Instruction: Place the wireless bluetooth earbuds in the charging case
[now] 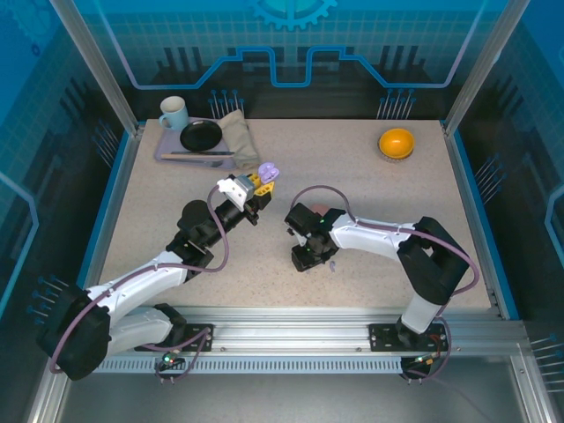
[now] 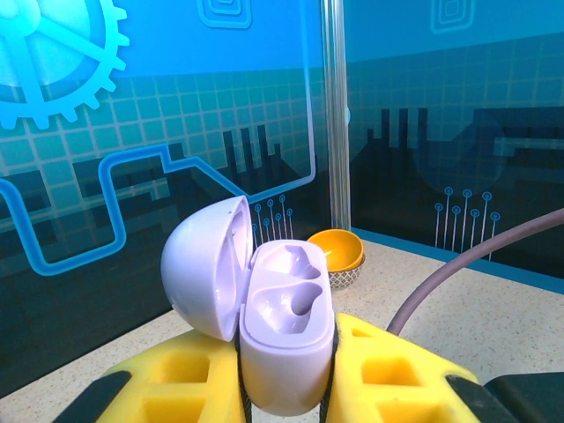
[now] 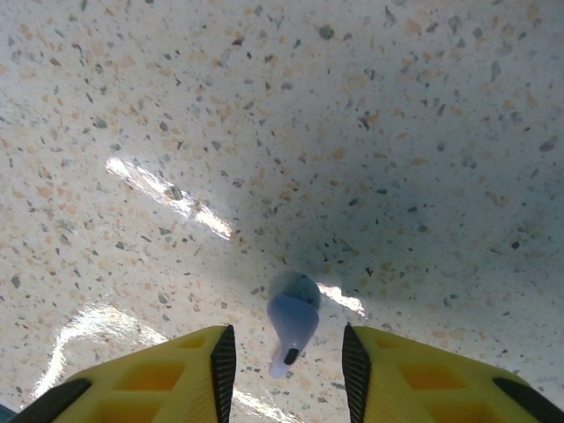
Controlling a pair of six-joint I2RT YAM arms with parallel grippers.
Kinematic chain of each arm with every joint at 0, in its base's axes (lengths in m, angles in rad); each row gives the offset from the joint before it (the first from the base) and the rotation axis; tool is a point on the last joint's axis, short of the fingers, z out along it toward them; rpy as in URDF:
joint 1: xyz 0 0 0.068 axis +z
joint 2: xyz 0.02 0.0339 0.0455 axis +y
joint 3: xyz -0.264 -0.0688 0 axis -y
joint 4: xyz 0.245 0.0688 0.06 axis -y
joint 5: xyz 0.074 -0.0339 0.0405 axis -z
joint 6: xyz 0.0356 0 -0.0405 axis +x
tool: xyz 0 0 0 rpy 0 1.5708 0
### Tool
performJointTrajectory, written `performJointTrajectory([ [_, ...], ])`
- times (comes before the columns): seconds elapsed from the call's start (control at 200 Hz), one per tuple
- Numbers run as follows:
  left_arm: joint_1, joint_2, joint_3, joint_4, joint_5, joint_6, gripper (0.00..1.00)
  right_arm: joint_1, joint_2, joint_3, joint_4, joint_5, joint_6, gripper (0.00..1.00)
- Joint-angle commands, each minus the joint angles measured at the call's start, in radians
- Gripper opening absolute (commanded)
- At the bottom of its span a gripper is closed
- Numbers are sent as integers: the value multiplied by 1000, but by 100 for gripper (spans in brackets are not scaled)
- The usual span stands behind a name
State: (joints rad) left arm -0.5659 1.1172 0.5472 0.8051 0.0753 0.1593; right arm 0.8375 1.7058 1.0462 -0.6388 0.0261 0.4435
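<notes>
Top external view: the left arm (image 1: pixel 150 282) is reaching forward with its wrist raised, while the right arm (image 1: pixel 379 238) is bending leftward and pointing down at the speckled beige desk (image 1: pixel 379 189), which is sitting inside blue printed wall panels (image 1: pixel 291 44). The left claw (image 1: pixel 262 182) is clamping the base of a pale purple rounded plastic charging case (image 2: pixel 284 330), its lid standing open. The right claw (image 3: pixel 288 361) is standing part open, its yellow fingers (image 3: pixel 159 379) straddling, without touching, a tiny pale purple plastic earbud (image 3: pixel 293 319) lying on the desk.
</notes>
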Motion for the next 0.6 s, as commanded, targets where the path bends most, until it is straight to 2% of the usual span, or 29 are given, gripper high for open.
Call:
performJointTrajectory([
  [0.0,-6,-12,31,5,7,-4,0,2,11,-18,-10,-6,4,40],
  [0.595,-7,-13,26,11,9,-5,0,18,75,15,-1,-2,12,38],
])
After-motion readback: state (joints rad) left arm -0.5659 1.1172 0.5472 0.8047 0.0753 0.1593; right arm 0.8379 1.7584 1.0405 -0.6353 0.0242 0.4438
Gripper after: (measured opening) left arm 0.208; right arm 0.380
